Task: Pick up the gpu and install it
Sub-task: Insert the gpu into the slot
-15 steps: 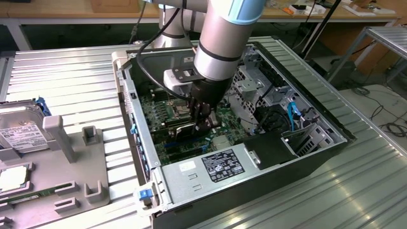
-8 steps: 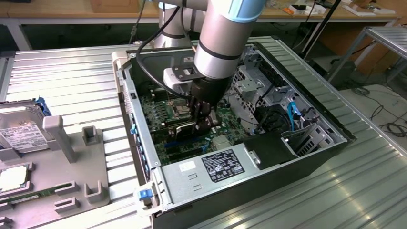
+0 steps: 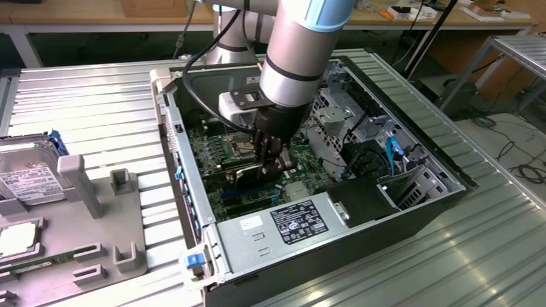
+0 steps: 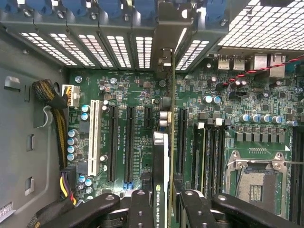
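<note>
The gpu (image 4: 160,161) stands on edge in the wrist view, a thin dark card with an NVIDIA Quadro label. Its metal bracket (image 4: 166,57) reaches up to the rear slot openings of the case. My gripper (image 4: 164,211) is shut on the card, one black finger (image 4: 141,209) on each side. The card hangs over the long black slots of the green motherboard (image 4: 137,90); I cannot tell whether it touches a slot. In the exterior view the gripper (image 3: 271,165) is deep inside the open computer case (image 3: 426,192), with the gpu (image 3: 245,171) below it.
A silver power supply (image 3: 290,220) fills the case's near end. A CPU socket (image 4: 256,180), a white slot (image 4: 94,137) and a cable bundle (image 4: 59,128) flank the card. Outside, on the exterior view's left, a grey fixture (image 3: 94,211) holds a hard drive (image 3: 25,173) and a memory stick (image 3: 43,259).
</note>
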`<state>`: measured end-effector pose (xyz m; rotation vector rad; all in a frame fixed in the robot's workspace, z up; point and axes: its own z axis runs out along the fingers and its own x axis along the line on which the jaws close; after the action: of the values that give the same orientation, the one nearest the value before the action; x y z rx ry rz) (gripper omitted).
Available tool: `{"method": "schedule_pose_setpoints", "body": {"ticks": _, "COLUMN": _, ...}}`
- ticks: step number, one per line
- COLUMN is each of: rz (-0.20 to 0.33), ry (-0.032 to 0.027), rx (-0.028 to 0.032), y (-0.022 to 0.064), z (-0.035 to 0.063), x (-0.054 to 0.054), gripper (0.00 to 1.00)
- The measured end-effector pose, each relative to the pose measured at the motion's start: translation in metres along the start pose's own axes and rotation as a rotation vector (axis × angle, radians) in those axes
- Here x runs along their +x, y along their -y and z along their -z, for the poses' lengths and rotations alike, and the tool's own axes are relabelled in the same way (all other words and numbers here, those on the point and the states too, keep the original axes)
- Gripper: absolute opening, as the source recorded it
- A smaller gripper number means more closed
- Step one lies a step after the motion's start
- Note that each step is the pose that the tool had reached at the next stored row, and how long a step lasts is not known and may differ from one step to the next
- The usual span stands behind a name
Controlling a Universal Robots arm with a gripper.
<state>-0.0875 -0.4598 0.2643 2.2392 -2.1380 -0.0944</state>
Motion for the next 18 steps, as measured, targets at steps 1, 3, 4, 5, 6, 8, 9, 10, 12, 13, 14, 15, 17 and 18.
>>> {"method": "schedule_pose_setpoints", "body": {"ticks": 1, "rz": 0.0, "ry": -0.0002, "rx": 0.0003, "y": 0.0, "z": -0.0003, "x": 0.0001, "gripper": 0.27}}
{"method": "schedule_pose_setpoints", "body": {"ticks": 3, "rz": 0.0, "ry": 0.0002, "rx": 0.0007, "y": -0.0001, "z": -0.0006, "x": -0.0007, "gripper": 0.27}}
{"method": "schedule_pose_setpoints", "body": {"ticks": 4, "rz": 0.0, "ry": 0.0002, "rx": 0.0007, "y": -0.0001, "z": -0.0006, "x": -0.0013, "gripper": 0.27}}
{"method": "schedule_pose_setpoints", "body": {"ticks": 5, "rz": 0.0, "ry": 0.0002, "rx": 0.0007, "y": 0.0, "z": -0.0006, "x": -0.0016, "gripper": 0.27}}
{"method": "schedule_pose_setpoints", "body": {"ticks": 6, "rz": 0.0, "ry": 0.0001, "rx": 0.0007, "y": 0.0, "z": -0.0006, "x": -0.0016, "gripper": 0.27}}
{"method": "schedule_pose_setpoints", "body": {"ticks": 8, "rz": 0.0, "ry": 0.0, "rx": 0.0006, "y": -0.0001, "z": -0.0007, "x": -0.0017, "gripper": 0.27}}
{"method": "schedule_pose_setpoints", "body": {"ticks": 9, "rz": 0.0, "ry": 0.0001, "rx": 0.0007, "y": -0.0002, "z": -0.001, "x": -0.0017, "gripper": 0.27}}
{"method": "schedule_pose_setpoints", "body": {"ticks": 10, "rz": 0.0, "ry": 0.0, "rx": 0.0006, "y": -0.0002, "z": -0.0012, "x": -0.0016, "gripper": 0.27}}
{"method": "schedule_pose_setpoints", "body": {"ticks": 12, "rz": 0.0, "ry": -0.0003, "rx": 0.0006, "y": -0.0003, "z": -0.0018, "x": -0.0015, "gripper": 0.27}}
{"method": "schedule_pose_setpoints", "body": {"ticks": 13, "rz": 0.0, "ry": -0.0001, "rx": 0.0006, "y": -0.0006, "z": -0.0023, "x": -0.0015, "gripper": 0.27}}
{"method": "schedule_pose_setpoints", "body": {"ticks": 14, "rz": 0.0, "ry": 0.0, "rx": 0.0006, "y": -0.0007, "z": -0.0024, "x": -0.0015, "gripper": 0.27}}
{"method": "schedule_pose_setpoints", "body": {"ticks": 15, "rz": 0.0, "ry": 0.0002, "rx": 0.0008, "y": -0.0008, "z": -0.0026, "x": -0.001, "gripper": 0.27}}
{"method": "schedule_pose_setpoints", "body": {"ticks": 17, "rz": 0.0, "ry": 0.0008, "rx": 0.0011, "y": -0.0008, "z": -0.0027, "x": -0.0008, "gripper": 0.27}}
{"method": "schedule_pose_setpoints", "body": {"ticks": 18, "rz": 0.0, "ry": 0.0007, "rx": 0.001, "y": -0.0008, "z": -0.0025, "x": -0.0007, "gripper": 0.27}}
